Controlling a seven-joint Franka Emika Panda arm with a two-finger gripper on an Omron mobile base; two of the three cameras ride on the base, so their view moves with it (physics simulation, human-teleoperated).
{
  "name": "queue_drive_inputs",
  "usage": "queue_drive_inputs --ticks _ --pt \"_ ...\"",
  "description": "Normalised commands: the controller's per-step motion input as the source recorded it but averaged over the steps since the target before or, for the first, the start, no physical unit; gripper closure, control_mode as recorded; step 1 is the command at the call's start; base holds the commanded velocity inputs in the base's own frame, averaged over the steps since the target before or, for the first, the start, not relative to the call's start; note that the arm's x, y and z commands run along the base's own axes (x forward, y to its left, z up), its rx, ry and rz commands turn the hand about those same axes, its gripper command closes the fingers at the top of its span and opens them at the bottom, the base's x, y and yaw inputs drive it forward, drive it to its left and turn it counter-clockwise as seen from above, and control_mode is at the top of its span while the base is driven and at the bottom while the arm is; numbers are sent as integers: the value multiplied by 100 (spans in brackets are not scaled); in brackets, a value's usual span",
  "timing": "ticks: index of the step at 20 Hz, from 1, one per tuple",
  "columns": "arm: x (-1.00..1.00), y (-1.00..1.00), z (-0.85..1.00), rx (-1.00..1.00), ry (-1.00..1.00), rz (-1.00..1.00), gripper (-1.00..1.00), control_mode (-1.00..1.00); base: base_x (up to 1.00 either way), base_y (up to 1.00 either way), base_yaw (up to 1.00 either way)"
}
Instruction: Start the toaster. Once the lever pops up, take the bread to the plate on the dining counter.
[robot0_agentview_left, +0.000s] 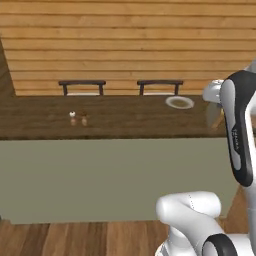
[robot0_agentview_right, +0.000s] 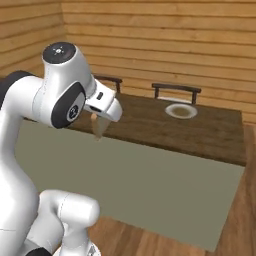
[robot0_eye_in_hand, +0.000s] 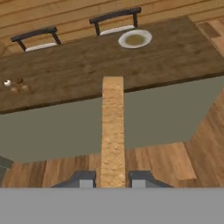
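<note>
One plate (robot0_eye_in_hand: 134, 39) sits on the dining counter (robot0_eye_in_hand: 87, 70), near its far edge and toward the right end, with two dark chairs (robot0_agentview_left: 82, 86) behind the counter and two small shakers (robot0_agentview_left: 78, 118) well apart from the plate. The single bread slice (robot0_eye_in_hand: 113, 131) is pinched edge-on between the gripper (robot0_eye_in_hand: 113, 179) fingers, its long axis running straight out from the hand toward the counter. In the left base view the arm's forearm hides most of the gripper
</note>
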Motion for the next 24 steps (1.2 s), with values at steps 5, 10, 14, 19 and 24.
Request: queue_drive_inputs --ticks 5,10,14,19,24 --pt "0 0 0 0 0 0 100 100 100 -52 6" --pt "0 0 0 0 0 0 100 100 82 -29 6" --pt "0 0 0 0 0 0 100 100 46 -41 8" --pt "0 0 0 0 0 0 100 100 22 -36 10" --pt "0 0 0 0 0 0 100 100 0 -22 0"
